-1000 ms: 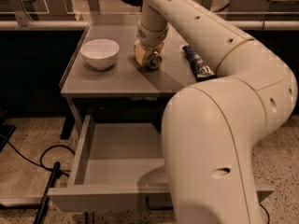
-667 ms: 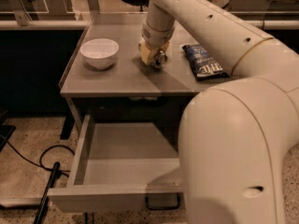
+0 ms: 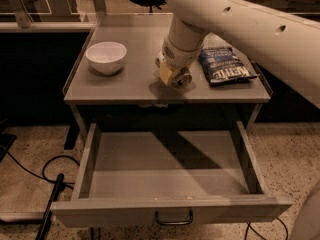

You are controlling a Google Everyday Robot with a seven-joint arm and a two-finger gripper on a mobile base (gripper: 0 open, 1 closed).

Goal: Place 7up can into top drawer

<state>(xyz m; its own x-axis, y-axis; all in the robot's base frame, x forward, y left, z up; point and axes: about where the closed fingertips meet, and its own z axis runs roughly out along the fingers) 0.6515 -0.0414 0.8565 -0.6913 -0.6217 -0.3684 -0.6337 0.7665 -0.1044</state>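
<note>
One tool (image 3: pixel 175 75) over flat grey tabletop (image 3: pixel 125 86)

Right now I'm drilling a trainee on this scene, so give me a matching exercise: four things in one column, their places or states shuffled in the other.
Things:
1. white bowl
2. dark blue chip bag
3. 7up can
4. top drawer

Places or states:
A. pulled open below the tabletop
B. held in the gripper, over the front middle of the tabletop
C. lying flat on the right side of the tabletop
D. standing on the left side of the tabletop

Pairs: 1-D, 2-C, 3-B, 4-A.
</note>
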